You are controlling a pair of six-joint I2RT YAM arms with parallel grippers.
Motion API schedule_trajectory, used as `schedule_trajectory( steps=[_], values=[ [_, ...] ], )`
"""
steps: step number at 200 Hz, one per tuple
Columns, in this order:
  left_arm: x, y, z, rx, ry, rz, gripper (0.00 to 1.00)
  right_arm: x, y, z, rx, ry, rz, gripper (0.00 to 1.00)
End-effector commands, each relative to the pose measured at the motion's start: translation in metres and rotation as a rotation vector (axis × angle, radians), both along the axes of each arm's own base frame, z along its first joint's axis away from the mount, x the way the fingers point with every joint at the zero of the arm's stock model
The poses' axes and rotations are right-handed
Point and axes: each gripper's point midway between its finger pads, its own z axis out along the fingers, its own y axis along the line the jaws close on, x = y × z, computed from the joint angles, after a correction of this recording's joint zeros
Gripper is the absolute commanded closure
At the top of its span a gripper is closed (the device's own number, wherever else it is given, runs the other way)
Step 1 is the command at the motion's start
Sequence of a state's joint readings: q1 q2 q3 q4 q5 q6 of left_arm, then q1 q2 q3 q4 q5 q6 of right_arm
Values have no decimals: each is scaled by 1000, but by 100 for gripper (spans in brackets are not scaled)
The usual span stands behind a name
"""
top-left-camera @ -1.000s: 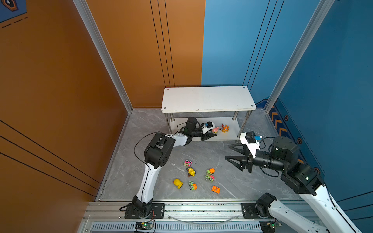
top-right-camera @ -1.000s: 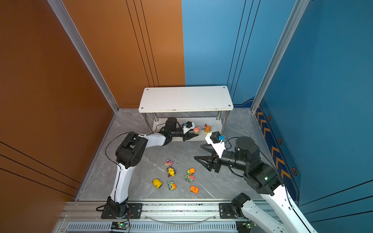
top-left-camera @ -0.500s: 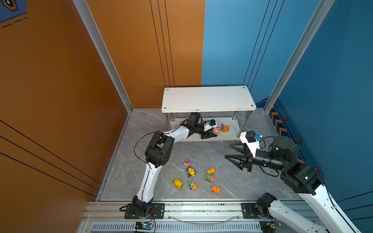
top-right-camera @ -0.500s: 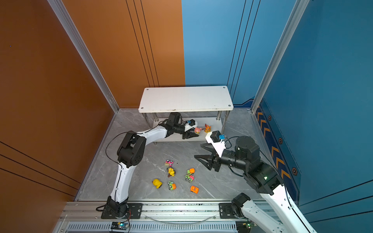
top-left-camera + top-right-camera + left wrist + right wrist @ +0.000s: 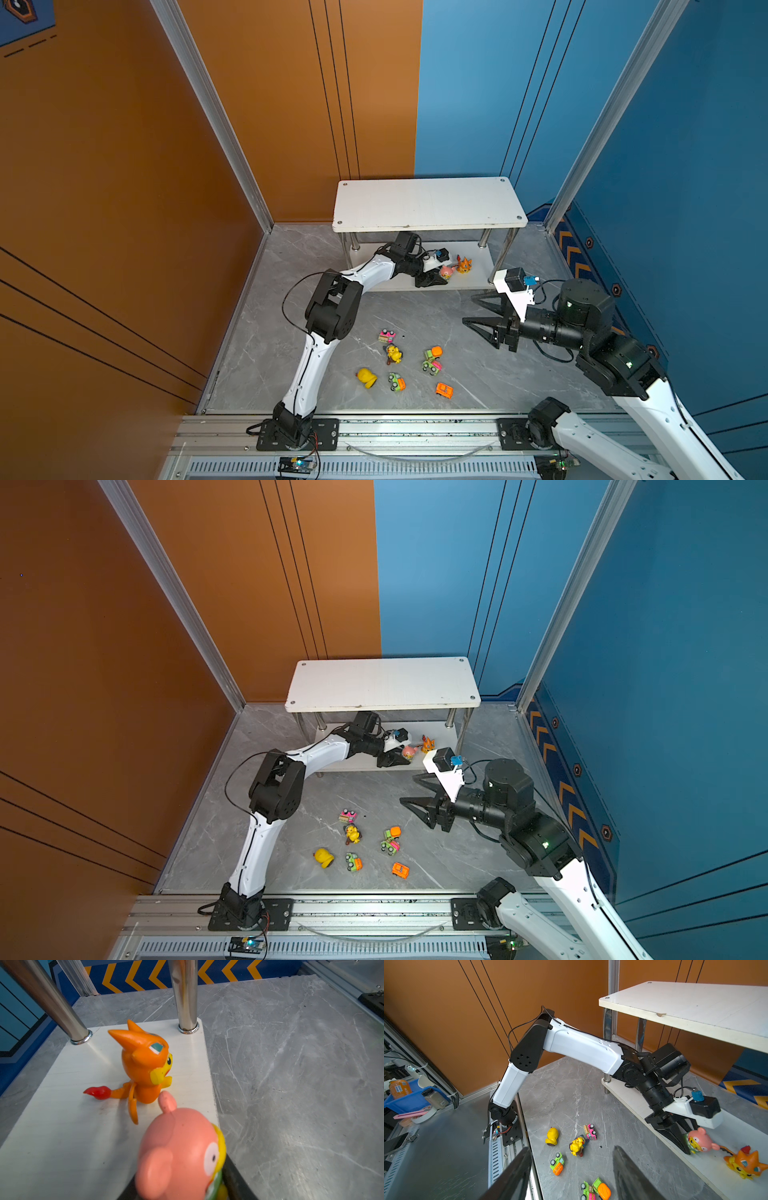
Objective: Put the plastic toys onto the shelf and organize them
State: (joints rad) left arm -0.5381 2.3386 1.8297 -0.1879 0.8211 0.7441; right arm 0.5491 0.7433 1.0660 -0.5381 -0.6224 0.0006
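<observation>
L jaws clamp pink toy (image 5: 178, 1153) at shelf (image 5: 62, 1126) edge, R jaws apart; releasing here I cd tip it off.

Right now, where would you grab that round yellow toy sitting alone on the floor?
Probably across the round yellow toy's smooth body, straight down from above: it sits apart from the other toys with bare floor all round, so the open right tool could straddle it.
</observation>
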Motion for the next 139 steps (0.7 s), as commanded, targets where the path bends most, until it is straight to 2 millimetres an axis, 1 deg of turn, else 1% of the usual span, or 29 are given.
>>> schedule_trajectory(
  steps=[1,9,26,58,78,93,113,139],
  values=[
    [0,1,-16,50,16,7,96,1,-4,17,24,-54,-23,36],
    [4,2,-17,53,12,20,94,1,-4,17,25,-53,-23,36],
    [7,2,-17,58,8,32,94,1,-4,18,27,-54,-24,36],
    [7,2,-17,57,3,35,94,1,-5,15,23,-48,-29,36],
    [6,3,-18,56,-1,36,89,3,-5,11,17,-38,-37,35],
    [7,3,-18,54,-3,39,88,3,-5,11,17,-35,-39,35],
    [7,3,-17,54,-3,42,85,4,-6,11,18,-38,-43,35],
    [7,4,-17,57,-3,44,85,5,-5,11,17,-36,-45,35]
  ],
)
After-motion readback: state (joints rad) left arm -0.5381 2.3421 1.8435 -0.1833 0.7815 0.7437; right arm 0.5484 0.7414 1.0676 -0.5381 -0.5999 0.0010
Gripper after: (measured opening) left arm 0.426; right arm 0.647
